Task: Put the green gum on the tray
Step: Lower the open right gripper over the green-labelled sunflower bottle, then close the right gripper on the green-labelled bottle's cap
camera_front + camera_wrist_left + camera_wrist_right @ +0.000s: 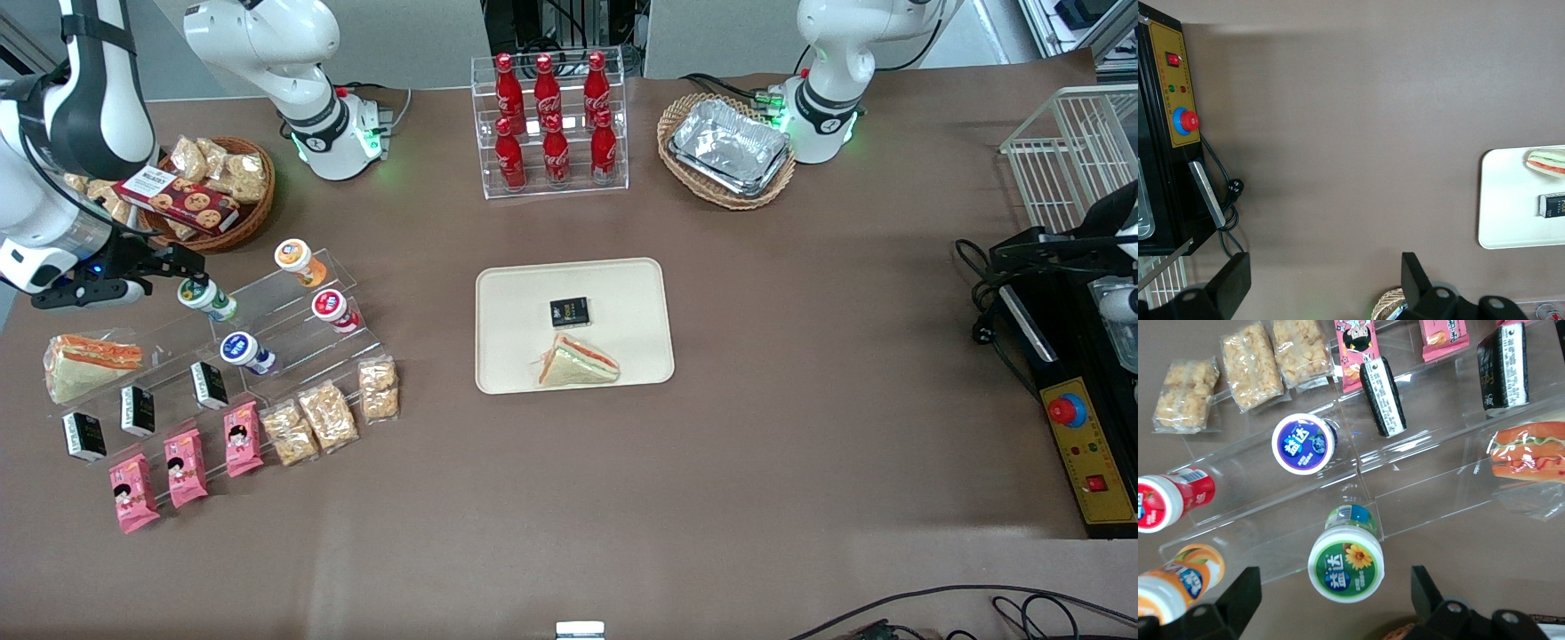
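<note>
The green gum (pixel 206 299) (pixel 1346 563) is a small white bottle with a green-and-white lid, lying on the upper step of a clear acrylic rack (pixel 293 298) at the working arm's end of the table. My gripper (pixel 188 267) (pixel 1333 597) hovers over it, open. The fingers are still well above the lid. The cream tray (pixel 507 293) (pixel 1505 200) lies at the table's middle and holds a black packet (pixel 569 312) and a wrapped sandwich (pixel 576 363).
The same rack carries orange-lidded (pixel 296 258), red-lidded (pixel 331 307) and blue-lidded (pixel 242 349) bottles, black packets, pink packs and snack bags. A wrapped sandwich (pixel 89 363) sits beside them. A cookie basket (pixel 204 191), a cola rack (pixel 551 116) and a foil tray in wicker (pixel 729 147) stand farther back.
</note>
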